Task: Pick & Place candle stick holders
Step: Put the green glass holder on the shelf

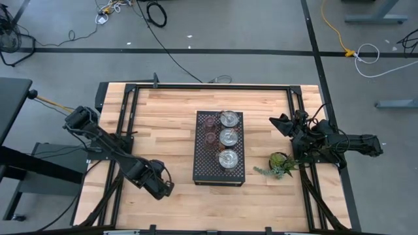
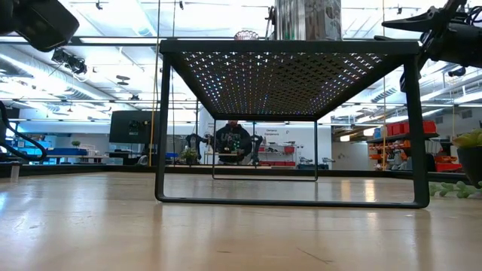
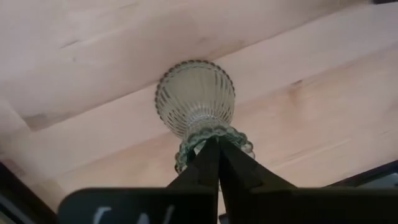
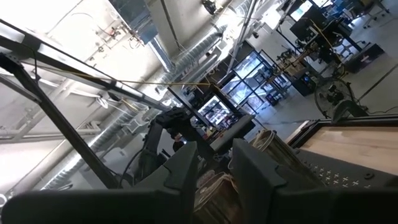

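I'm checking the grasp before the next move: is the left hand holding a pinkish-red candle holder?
No, the left hand is closed on nothing, just above the beaded rim of an olive-green ribbed glass holder, seen in the left wrist view.

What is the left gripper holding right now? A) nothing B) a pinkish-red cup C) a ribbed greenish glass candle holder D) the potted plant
A: the left wrist view shows the left gripper with fingers closed on nothing, just above the beaded rim of a ribbed greenish glass candle holder on the wooden table.

2 dark jointed arms (image 1: 108, 143), black cables, wedge-shaped fingers (image 3: 208, 171)
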